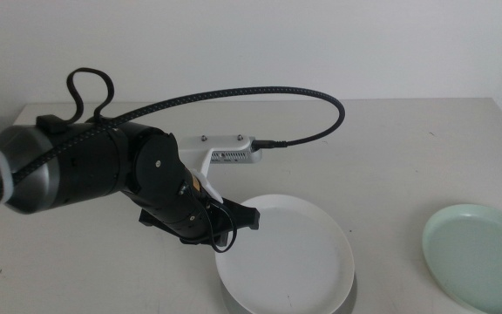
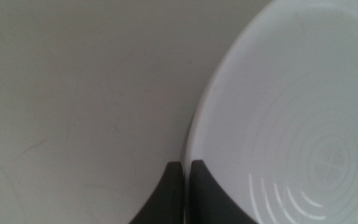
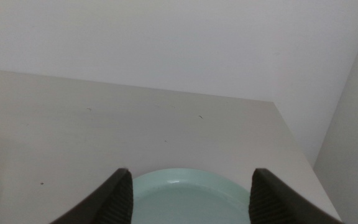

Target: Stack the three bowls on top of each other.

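White wall backs a pale table [image 1: 390, 166], whose far half and right-hand stretch between the two visible bowls lie bare, giving plenty of room toward the far edge and far right corner. Largest in the middle view is the left arm [image 1: 85, 166], reaching in from the left edge with a braided cable [image 1: 260, 89] arching over it. Next comes the white bowl [image 1: 286, 255] at the near edge, about mid-table, with a sliver of a grey bowl [image 1: 349, 296] showing beneath its rim. The mint green bowl [image 1: 479, 255] sits well apart near the near right corner. The left gripper [image 2: 183, 171] is clamped on the white bowl's left rim, jaws nearly together. The right gripper [image 3: 188, 193] hangs above the mint bowl, jaws spread wide and holding nothing.
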Motion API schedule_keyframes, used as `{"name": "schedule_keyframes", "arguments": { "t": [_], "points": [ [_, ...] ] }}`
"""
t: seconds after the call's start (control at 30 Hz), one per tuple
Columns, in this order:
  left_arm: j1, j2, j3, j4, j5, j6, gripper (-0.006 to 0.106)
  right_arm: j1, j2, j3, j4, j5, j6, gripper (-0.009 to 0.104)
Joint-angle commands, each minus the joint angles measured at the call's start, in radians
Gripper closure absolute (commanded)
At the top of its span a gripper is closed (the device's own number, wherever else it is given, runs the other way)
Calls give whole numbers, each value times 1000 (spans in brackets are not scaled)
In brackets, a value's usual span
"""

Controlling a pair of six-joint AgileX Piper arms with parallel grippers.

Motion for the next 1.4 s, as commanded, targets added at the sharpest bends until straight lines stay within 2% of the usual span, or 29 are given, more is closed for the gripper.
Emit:
{"name": "schedule_keyframes", "arguments": {
  "t": [0.0,0.33,0.47,0.6,0.67,0.83,0.93,1.03,1.17,1.37],
  "points": [
    [-7,-32,-20,-31,-30,-2,100,0,-27,-6,-11,-77,-6,47],
    [-7,-10,-20,-31,28,-2,100,0,-27,-6,-11,-77,-6,47],
    [-7,-3,-20,-33,21,-2,96,0,-27,-6,-11,-77,-6,47],
    [-7,-3,-20,-33,21,-2,82,0,-27,-6,-11,-77,-6,47],
    [-7,-3,-20,-33,21,6,70,0,-27,-6,-11,-77,-6,47],
    [-7,-15,-23,-33,22,45,31,0,-27,-6,-11,-77,-6,47],
    [-6,-63,-23,-33,20,92,14,0,-27,-6,-11,-77,-6,47],
    [-4,-144,-27,-21,19,152,8,0,-27,-6,-11,-77,-6,47],
    [-4,-288,-46,-18,85,256,8,0,-27,-6,-11,-77,-6,47],
    [-4,-574,-92,-6,248,321,8,0,-27,-6,-11,-77,-6,47]
  ]
}}
